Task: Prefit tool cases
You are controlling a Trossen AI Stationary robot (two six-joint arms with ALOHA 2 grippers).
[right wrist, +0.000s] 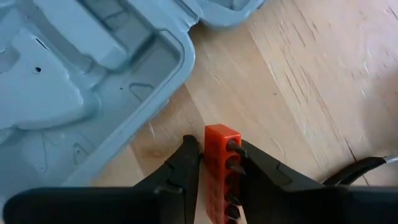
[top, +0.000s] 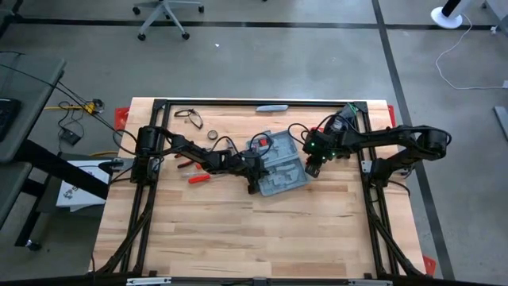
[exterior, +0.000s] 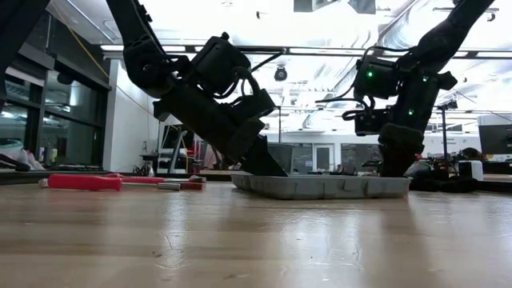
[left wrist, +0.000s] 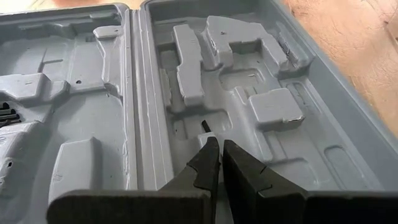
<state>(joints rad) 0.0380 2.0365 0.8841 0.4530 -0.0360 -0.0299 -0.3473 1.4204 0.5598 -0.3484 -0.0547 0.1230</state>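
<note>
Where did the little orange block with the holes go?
In the right wrist view, the orange block sits between the right gripper's fingers, over the wooden table just beside the open tool case.

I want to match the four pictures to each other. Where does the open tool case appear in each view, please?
High view: the open tool case lies at the table's centre, between both arms.
Low view: a flat grey tray right of centre.
Left wrist view: its moulded inside fills the picture.
Right wrist view: its corner at upper left.
Shared landmark: the wooden table.
</note>
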